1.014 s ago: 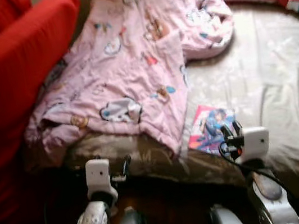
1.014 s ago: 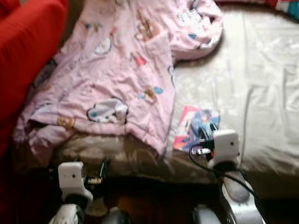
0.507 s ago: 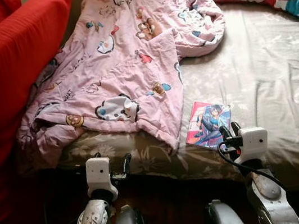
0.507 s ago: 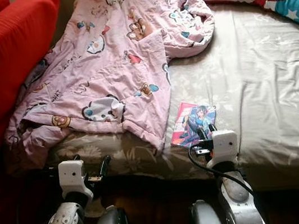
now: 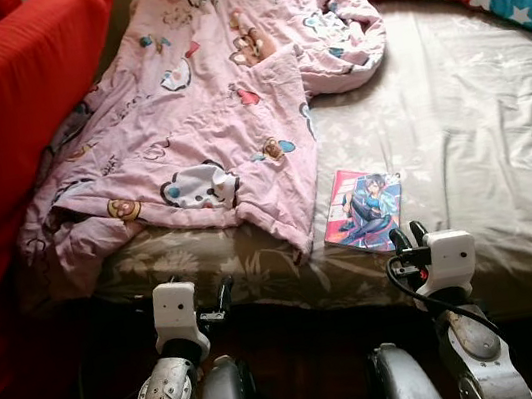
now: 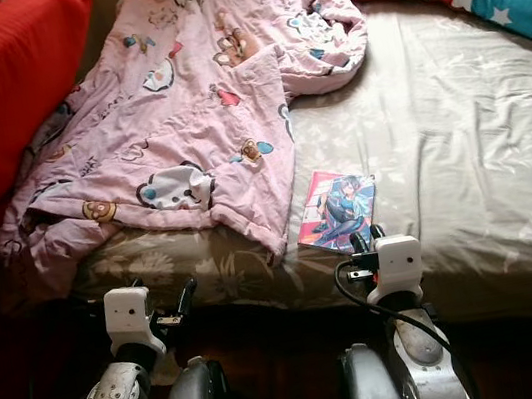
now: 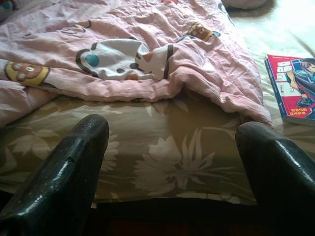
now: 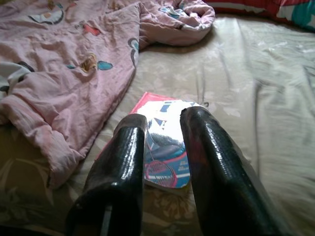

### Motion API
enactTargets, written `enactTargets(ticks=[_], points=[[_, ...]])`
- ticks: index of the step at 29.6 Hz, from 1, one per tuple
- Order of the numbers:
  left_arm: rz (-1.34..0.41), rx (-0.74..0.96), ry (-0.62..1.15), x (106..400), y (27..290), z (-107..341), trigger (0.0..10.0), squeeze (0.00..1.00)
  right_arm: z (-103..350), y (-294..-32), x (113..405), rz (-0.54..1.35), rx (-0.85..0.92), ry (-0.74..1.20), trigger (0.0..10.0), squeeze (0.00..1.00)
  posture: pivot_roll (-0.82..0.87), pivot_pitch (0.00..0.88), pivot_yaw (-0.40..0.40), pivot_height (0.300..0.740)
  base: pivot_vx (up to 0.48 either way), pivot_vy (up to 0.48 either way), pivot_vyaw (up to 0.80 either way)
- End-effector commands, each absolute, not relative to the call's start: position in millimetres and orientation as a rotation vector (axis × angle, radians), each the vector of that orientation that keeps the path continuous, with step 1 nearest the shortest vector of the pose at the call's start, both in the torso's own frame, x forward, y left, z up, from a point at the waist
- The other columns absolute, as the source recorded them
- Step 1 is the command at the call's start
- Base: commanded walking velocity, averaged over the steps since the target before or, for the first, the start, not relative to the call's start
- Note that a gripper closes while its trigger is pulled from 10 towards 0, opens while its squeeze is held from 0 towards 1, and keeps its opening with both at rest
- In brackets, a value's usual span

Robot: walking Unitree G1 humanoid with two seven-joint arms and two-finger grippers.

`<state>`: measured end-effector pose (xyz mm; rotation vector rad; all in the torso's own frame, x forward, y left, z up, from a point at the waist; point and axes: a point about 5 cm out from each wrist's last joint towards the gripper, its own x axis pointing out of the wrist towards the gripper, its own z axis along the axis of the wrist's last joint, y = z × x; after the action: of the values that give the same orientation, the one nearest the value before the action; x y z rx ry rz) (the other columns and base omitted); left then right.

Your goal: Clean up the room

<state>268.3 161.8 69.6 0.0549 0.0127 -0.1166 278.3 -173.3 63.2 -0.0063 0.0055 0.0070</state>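
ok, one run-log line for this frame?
phase: approaching bed | target: book near front edge, beside pink blanket | right gripper just short of book, jaws narrow | left gripper open, empty

The whole view slides down the bed [image 5: 497,122] compared with a second ago, so the camera is moving, not the bedding; the blur of a second ago clears. The comic book [image 5: 364,207] now lies a little further up the sheet from the right gripper [image 5: 406,237] than it did, its near corner still partly behind the black fingers [image 8: 206,147]
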Motion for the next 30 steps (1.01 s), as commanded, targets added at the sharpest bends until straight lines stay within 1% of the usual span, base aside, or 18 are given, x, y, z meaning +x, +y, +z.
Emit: enactTargets(ticks=[1,3,7,30], points=[[-0.107,0.061,0.029,265.9,164.7,67.1,10.0,0.00,58.1,-172.0,275.4,0.009,-0.012,0.034,10.0,0.00,-0.08,0.236,0.040,0.607,0.000,0.000,0.00],[-0.107,0.061,0.030,265.6,164.9,67.0,10.0,0.00,57.5,-171.2,275.7,0.010,-0.016,0.041,10.0,0.00,-0.08,0.237,0.041,0.607,0.000,0.000,0.00],[-0.109,0.061,0.029,265.9,164.7,67.2,10.0,0.00,58.4,-170.2,276.1,0.018,-0.009,0.029,10.0,0.00,-0.08,0.239,0.043,0.582,0.000,0.000,0.00],[-0.123,0.062,0.035,265.1,165.5,67.6,10.0,0.00,57.8,-166.1,274.4,0.020,-0.025,0.024,10.0,0.00,-0.08,0.244,0.053,0.582,0.000,0.000,0.00]])
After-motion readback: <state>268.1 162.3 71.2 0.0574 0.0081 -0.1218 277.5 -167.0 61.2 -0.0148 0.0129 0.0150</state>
